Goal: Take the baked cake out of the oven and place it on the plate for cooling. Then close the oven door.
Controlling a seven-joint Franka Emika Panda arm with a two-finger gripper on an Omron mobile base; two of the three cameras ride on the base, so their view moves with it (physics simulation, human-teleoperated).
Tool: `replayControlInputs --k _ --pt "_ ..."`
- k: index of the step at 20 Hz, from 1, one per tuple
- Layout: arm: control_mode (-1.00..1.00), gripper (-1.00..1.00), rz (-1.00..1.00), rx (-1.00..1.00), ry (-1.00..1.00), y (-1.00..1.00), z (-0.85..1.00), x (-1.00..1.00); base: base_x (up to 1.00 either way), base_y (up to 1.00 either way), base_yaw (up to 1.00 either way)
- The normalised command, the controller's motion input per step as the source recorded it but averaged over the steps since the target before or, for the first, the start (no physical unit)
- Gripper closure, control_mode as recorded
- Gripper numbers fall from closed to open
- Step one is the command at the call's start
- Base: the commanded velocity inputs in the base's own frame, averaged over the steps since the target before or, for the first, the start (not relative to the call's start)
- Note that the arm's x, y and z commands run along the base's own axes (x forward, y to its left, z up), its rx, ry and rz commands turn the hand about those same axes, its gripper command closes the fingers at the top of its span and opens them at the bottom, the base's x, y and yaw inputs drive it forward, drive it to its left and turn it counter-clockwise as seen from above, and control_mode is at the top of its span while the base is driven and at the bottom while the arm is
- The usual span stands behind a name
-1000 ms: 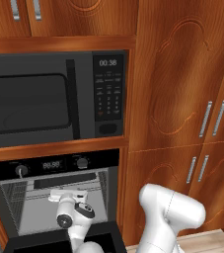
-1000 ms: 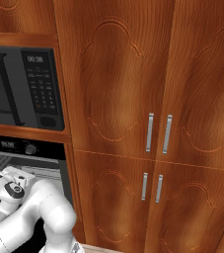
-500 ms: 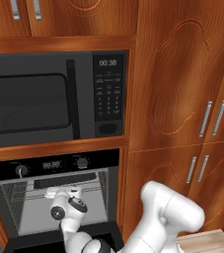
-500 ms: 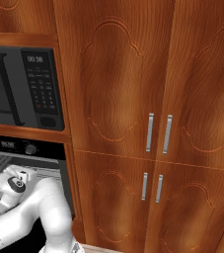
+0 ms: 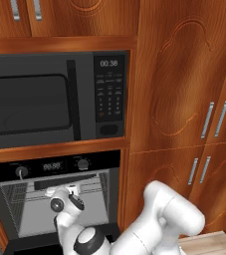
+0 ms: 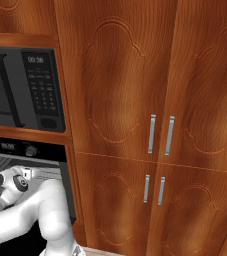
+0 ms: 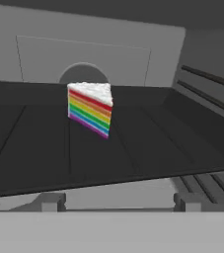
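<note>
- the gripper [image 7: 117, 201] sits at the mouth of the oven [image 5: 55, 199], its two finger tips low in the hand view and well apart with nothing between them; whether they stand fully spread or are narrowing i cannot tell.
- the cake [image 7: 90, 108], a rainbow-layered slice with white icing, stands upright on a dark tray [image 7: 148, 148] inside the oven, left of the hand's centre line and well short of the finger tips.
- to do the reach well, i judge the hand should shift left to line up with the slice, go in level above the tray's front lip, and close on the two flat sides, not on the icing.
- the slice's narrow edge turns toward the camera and a little right; its wide iced back faces the rear wall, so its long axis runs roughly front to back.
</note>
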Motion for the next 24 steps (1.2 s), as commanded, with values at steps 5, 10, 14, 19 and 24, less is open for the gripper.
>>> replayControlInputs --k 5,10,14,19,24 --pt "-1.0 -1.0 0.07 -0.07 0.0 0.1 -0.62 0.0 0.0 0.0 0.0" --pt "-1.0 -1.0 0.06 -0.07 0.0 0.04 -0.72 -0.38 0.0 0.0 0.0" --pt "-1.0 -1.0 0.02 -0.05 0.0 0.01 -0.7 -0.35 0.0 0.0 0.0" --pt "-1.0 -1.0 0.0 -0.03 0.03 0.08 -0.62 -0.09 0.0 0.0 0.0" --pt "-1.0 -1.0 0.0 -0.1 0.0 0.11 -0.79 -0.45 0.0 0.0 0.0"
